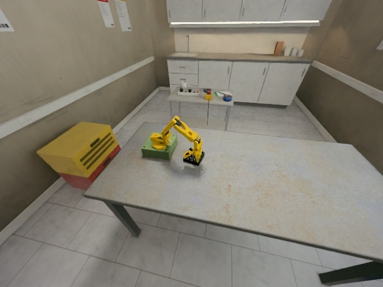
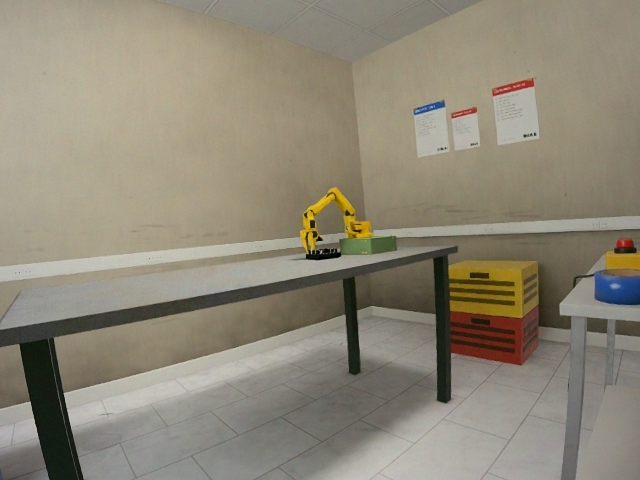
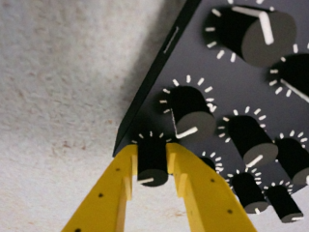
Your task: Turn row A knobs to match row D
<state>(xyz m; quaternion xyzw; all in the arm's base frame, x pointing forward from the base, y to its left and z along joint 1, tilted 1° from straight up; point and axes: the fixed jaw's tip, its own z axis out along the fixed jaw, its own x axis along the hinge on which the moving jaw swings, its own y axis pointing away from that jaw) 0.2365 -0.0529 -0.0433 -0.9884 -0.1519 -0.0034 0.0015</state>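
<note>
From the top view, we see the yellow arm (image 1: 185,131) bent over the black knob box (image 1: 159,150), which sits near the far left corner of the grey table (image 1: 263,185). The arm's green base (image 1: 193,158) stands just beside the box, nearer the left edge. The gripper (image 1: 157,142) is down on the box's top.

From the exterior view, we see the box (image 2: 368,244) close to the table's (image 2: 206,281) far end, with the arm (image 2: 330,214) arching over onto it from its base.

From the wrist view, we see the gripper (image 3: 153,166) clenched on a small black knob (image 3: 152,164) at the corner of the box's dark panel (image 3: 193,63), one yellow finger (image 3: 121,188) pressed against each side. The knob's white line points left and slightly down in this view. Its neighbour, a larger knob (image 3: 192,113), stands apart from the fingers. A slot (image 3: 170,40) shows on the panel's edge facing the bare table (image 3: 58,97).
</note>
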